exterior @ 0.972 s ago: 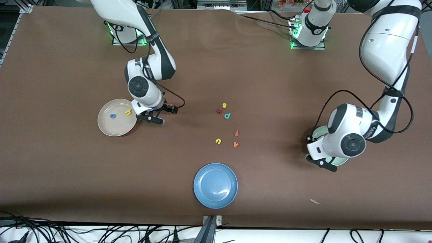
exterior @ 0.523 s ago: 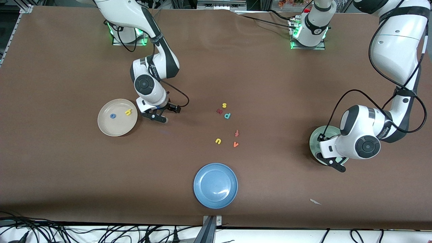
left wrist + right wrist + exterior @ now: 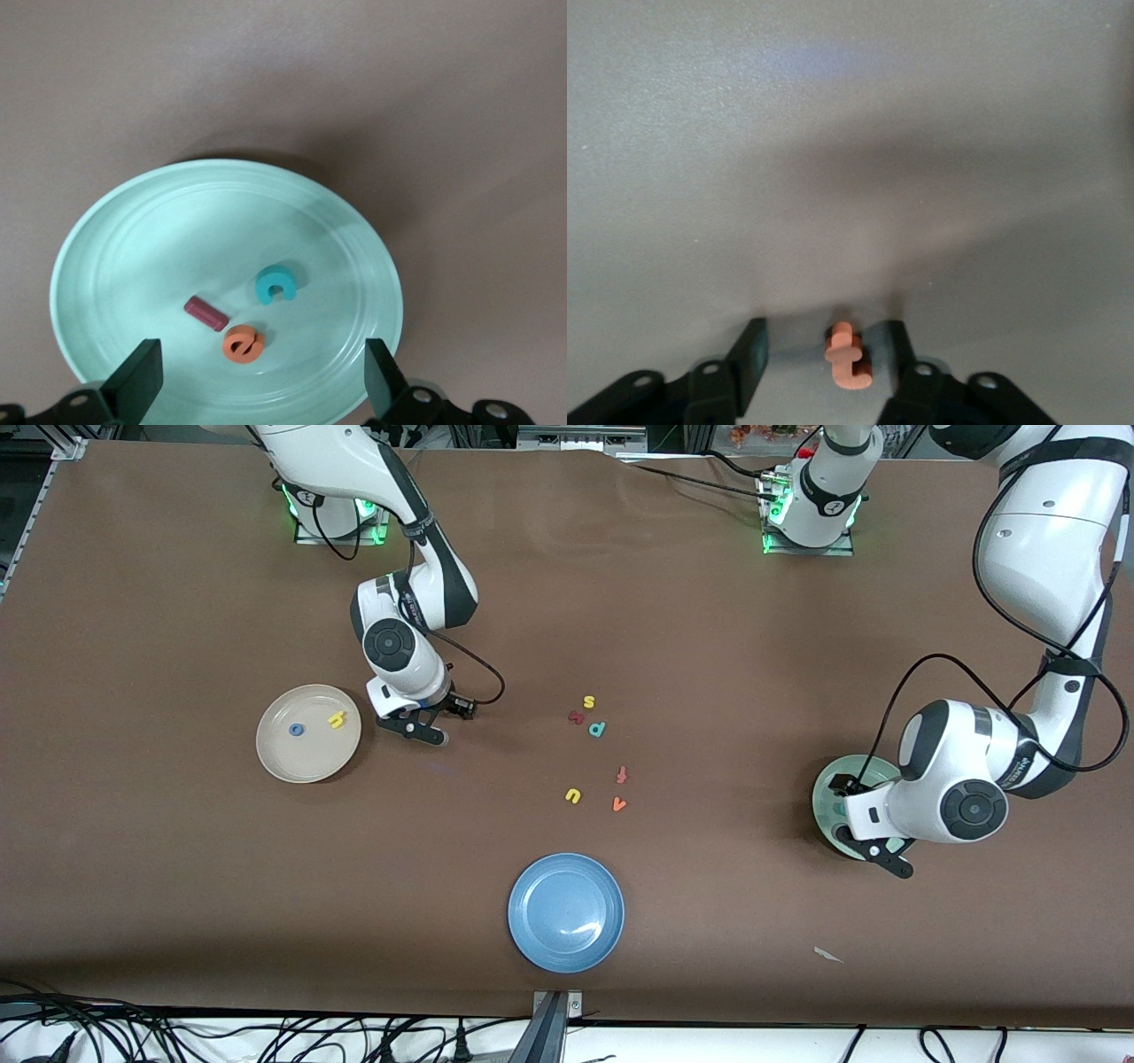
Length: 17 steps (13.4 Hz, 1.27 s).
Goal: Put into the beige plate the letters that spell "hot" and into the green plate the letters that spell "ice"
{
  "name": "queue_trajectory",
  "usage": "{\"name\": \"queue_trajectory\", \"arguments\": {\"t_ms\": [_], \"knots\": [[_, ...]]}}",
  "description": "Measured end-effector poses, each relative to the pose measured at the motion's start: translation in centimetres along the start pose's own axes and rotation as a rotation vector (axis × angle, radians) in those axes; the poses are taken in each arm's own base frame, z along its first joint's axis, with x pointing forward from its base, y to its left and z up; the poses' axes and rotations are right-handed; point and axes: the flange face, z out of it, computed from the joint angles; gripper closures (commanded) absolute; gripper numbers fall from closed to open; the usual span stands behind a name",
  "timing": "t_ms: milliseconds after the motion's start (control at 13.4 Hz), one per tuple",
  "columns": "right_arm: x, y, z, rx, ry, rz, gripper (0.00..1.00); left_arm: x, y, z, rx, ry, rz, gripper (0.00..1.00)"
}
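Brown counter (image 3: 709, 646) carries everything. In the front view the right tool (image 3: 423, 730) is low just beside the beige plate (image 3: 283, 762), which holds the yellow h (image 3: 336, 720) and blue o (image 3: 295, 729); the left tool (image 3: 873, 850) is over the green plate (image 3: 828, 793).

In the left wrist view the left tool's fingers (image 3: 133, 390) stand wide, and below them the red i (image 3: 205, 312), teal c (image 3: 276, 284) and orange e (image 3: 243, 343) lie in the green plate.

In the right wrist view the orange t (image 3: 847, 357) is between the half-closed fingers (image 3: 749, 359) of the right tool, not touching them, over bare counter.
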Motion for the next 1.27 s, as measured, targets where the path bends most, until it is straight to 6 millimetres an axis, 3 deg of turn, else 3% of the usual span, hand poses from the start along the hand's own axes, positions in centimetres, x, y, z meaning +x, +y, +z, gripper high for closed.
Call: {"name": "queue_trajectory", "arguments": {"t_ms": [523, 897, 1271], "knots": [[0.0, 0.0, 0.0, 0.001, 0.000, 0.001, 0.51, -1.3, -1.4, -0.6, -0.039, -0.002, -0.078, 0.00], [-0.3, 0.4, -0.1, -0.001, -0.005, 0.003, 0.54, -2.1, -1.5, -2.9, -0.054, 0.011, -0.145, 0.00], [-0.4, 0.6, -0.1, -0.002, -0.006, 0.004, 0.65, -3.1, -0.9, -5.1, -0.057, -0.029, -0.251, 0.00]]}}
